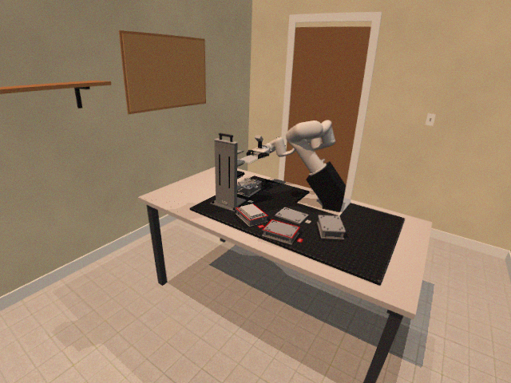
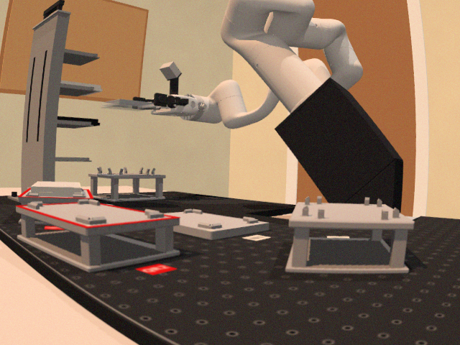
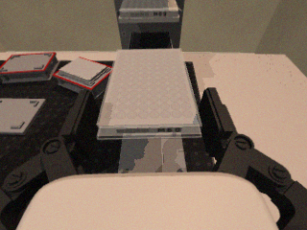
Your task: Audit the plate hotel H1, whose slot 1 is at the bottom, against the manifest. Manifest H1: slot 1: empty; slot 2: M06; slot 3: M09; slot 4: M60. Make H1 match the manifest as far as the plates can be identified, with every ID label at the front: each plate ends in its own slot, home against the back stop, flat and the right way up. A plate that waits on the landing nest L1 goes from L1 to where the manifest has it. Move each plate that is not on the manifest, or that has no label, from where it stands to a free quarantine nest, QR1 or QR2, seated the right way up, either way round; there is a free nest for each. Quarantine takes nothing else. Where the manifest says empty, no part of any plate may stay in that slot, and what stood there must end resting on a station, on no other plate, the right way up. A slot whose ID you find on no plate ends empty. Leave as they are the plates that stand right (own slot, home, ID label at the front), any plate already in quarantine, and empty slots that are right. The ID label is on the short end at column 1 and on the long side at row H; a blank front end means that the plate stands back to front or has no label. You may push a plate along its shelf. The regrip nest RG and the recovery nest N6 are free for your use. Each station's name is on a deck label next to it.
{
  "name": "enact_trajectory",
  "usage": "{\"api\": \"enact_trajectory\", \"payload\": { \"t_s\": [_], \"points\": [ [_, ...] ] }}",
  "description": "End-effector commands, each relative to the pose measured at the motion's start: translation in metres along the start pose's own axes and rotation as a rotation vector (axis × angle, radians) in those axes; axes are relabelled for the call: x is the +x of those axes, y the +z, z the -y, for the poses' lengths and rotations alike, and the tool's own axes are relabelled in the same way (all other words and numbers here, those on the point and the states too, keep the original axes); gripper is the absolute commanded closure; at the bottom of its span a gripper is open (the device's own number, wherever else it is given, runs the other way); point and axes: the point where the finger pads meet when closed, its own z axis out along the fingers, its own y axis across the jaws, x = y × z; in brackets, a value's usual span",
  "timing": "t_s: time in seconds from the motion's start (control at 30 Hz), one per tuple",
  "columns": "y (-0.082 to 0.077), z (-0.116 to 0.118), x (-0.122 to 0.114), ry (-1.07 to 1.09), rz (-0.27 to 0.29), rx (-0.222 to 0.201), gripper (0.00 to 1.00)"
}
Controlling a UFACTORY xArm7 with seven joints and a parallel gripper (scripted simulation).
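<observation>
My gripper (image 2: 163, 100) is shut on a clear well plate (image 2: 126, 103) and holds it flat in the air in front of the grey plate hotel H1 (image 2: 40, 100). The plate hangs a short way out from the shelves, at a height between the second and third shelf from the bottom. In the wrist view the plate (image 3: 149, 91) lies between my two fingers, with a dark label strip on the end nearest me; I cannot read it. Straight ahead is a dark open slot (image 3: 150, 40), and above it a plate with a label (image 3: 149, 10).
A red-bordered nest holds a plate (image 2: 55, 188); the red-bordered nest next to it (image 2: 93, 218) is bare. A low flat nest (image 2: 219, 224), a raised nest with pegs (image 2: 348, 215) and a pegged nest near the hotel (image 2: 126, 178) also stand on the black mat.
</observation>
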Motion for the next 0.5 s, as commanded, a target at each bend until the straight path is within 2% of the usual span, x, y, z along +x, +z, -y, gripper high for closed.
{"api": "enact_trajectory", "payload": {
  "t_s": [0.0,0.47],
  "points": [
    [0.0,0.0,0.005,-0.002,0.001,0.001,1.0],
    [0.0,0.0,0.025,-0.002,0.002,0.001,1.0]
  ]
}}
